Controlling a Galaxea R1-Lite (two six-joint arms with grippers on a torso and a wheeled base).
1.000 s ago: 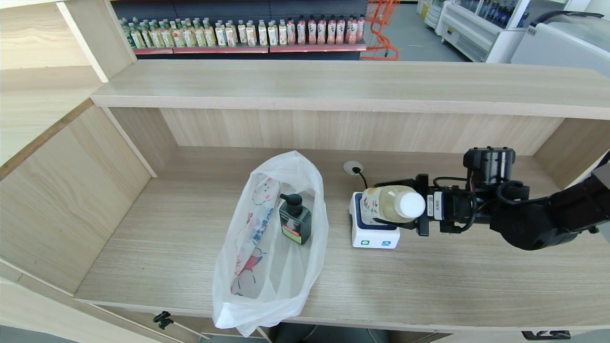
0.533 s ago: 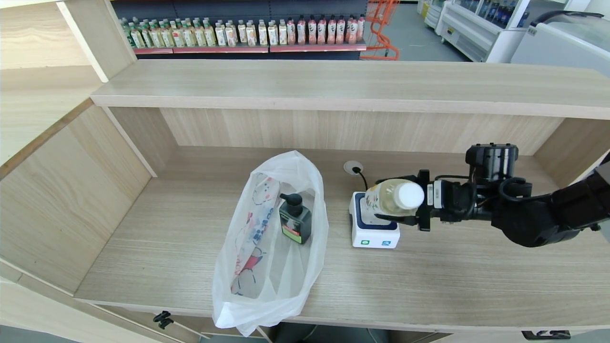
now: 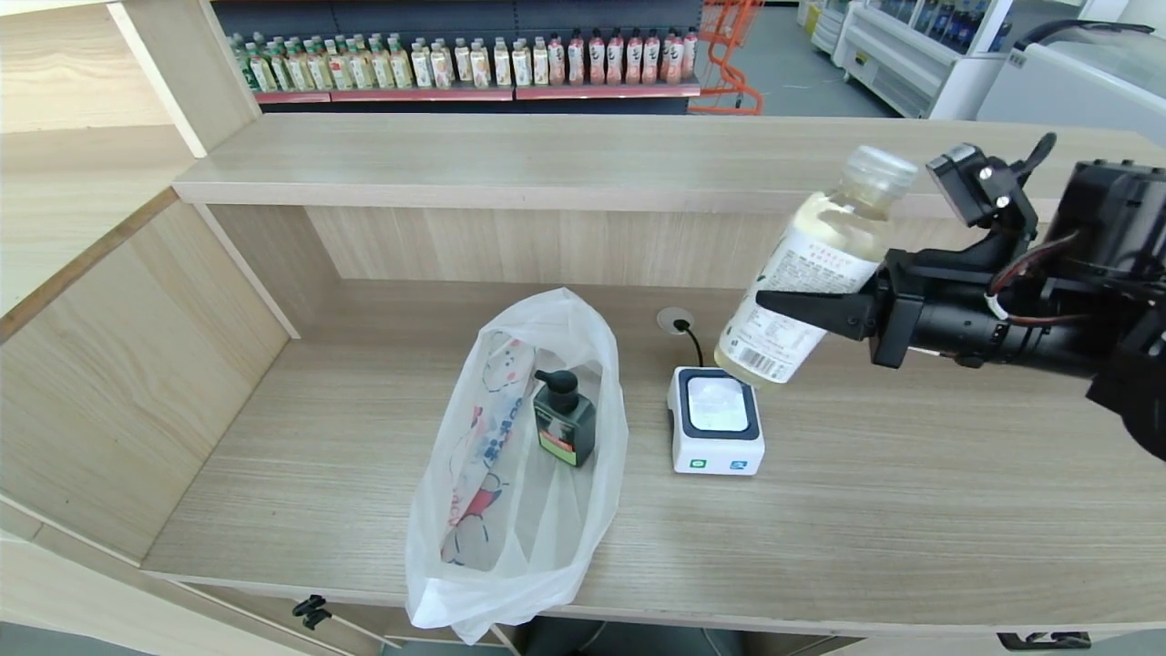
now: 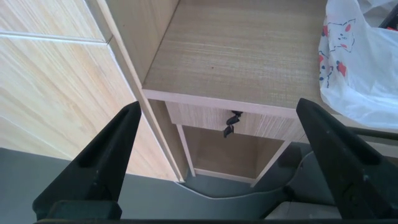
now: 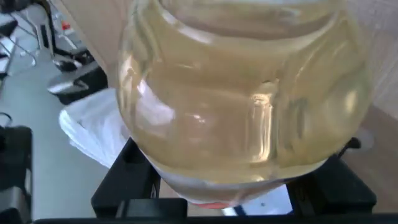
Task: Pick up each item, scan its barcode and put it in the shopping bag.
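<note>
"On the counter (image 3: 865, 528), what do you log?"

"Pale wood grain, boxed in by side walls and a raised ledge (image 3: 638, 155) at the back. A white scanner (image 3: 716, 419) sits mid-surface. Its cable (image 3: 694, 346) runs to a round port (image 3: 674, 320) behind it. Left of it lies the shopping bag (image 3: 510, 538), mouth open, with a dark pump bottle (image 3: 564, 421) inside. Beyond the ledge I see a shop aisle: a shelf of drinks (image 3: 455, 64), an orange cart (image 3: 729, 55), chest freezers (image 3: 920, 55)."

"And the arms?"

"My right gripper (image 3: 774, 293) is clamped on the drink bottle (image 3: 824, 251). The bottle is in the air near the scanner and clear of it, tilted, cap high, barcode near its low end. The left gripper (image 4: 219, 107) hangs with jaws wide apart off the counter's front left corner, near a drawer handle (image 4: 230, 122) and the bag's near end."
</note>
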